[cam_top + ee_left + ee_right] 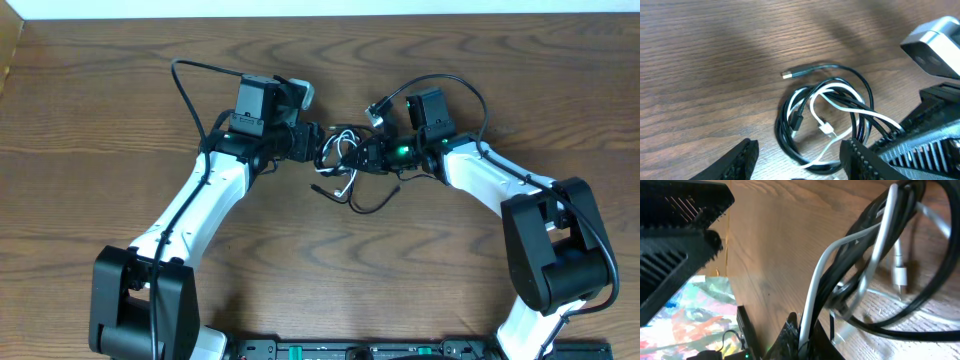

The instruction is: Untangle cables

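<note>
Left gripper hangs just left of the tangle with its two fingers spread apart. Nothing sits between them. In its wrist view the loops hang above the wood just ahead of the tips.

Over the middle of the table, between the two arms, hang the cables, knotted together in one small bundle. The black cable makes several overlapping rings. One free end with a metal-tipped plug sticks out to the upper left in the left wrist view, above the wood. A second dark plug rests inside the rings. The white cable threads through those black rings, crossing over and under them, and its small white plug lies inside the coil.

Further right, strands of both colours run into the right gripper. Its jaws are pressed together on them. In its own wrist view a white strand and black strands are drawn tight together and disappear between the fingertips, with the rest of the loops hanging beyond.
</note>
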Controlling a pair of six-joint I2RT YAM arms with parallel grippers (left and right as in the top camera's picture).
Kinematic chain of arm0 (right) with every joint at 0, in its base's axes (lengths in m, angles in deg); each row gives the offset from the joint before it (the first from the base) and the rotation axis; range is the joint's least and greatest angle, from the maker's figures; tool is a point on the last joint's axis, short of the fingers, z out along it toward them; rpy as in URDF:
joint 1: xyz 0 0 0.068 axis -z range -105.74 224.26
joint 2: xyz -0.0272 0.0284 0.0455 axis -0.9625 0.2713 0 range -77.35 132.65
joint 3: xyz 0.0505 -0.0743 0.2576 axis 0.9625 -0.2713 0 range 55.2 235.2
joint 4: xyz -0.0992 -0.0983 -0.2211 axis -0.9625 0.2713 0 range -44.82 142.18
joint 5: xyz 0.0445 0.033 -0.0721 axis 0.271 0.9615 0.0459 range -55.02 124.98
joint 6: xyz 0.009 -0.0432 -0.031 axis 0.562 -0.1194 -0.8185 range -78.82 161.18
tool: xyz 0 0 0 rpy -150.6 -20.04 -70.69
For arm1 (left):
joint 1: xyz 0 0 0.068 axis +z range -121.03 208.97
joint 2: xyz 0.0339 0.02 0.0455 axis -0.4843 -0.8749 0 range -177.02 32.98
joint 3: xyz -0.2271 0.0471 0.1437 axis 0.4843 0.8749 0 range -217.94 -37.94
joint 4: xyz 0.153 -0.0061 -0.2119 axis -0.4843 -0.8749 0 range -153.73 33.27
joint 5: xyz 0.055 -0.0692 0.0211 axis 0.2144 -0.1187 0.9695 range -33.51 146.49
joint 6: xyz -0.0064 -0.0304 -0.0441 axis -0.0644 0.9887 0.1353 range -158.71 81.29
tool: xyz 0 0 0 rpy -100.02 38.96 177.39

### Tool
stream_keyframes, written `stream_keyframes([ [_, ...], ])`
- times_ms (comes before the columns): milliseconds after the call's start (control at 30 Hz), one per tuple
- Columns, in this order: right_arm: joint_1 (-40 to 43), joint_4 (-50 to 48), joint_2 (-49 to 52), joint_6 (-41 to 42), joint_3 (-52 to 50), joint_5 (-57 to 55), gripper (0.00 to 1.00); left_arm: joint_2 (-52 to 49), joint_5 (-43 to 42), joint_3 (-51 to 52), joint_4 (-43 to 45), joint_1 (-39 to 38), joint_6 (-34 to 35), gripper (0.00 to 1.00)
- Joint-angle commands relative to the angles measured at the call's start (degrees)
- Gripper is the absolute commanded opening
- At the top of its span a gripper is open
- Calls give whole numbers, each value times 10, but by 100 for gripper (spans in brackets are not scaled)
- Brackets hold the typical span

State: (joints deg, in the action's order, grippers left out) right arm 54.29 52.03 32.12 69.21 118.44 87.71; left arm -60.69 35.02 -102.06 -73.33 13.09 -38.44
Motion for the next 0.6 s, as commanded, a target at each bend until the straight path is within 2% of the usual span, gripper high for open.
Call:
stream_keyframes([
  [0, -3, 5, -5, -11, 4, 16, 1, -5, 16, -8, -1, -3, 37, 54],
  [100, -3, 5, -5, -11, 4, 16, 1, -6, -2, 1, -24, -3, 71, 55],
  [300, -3, 16, -5, -24, 4, -1, 1, -21, -28, 2, -82, -3, 73, 55],
  [567, -3, 132, -5, -36, 4, -137, 1, -88, -100, 2, -86, -8, 74, 54],
])
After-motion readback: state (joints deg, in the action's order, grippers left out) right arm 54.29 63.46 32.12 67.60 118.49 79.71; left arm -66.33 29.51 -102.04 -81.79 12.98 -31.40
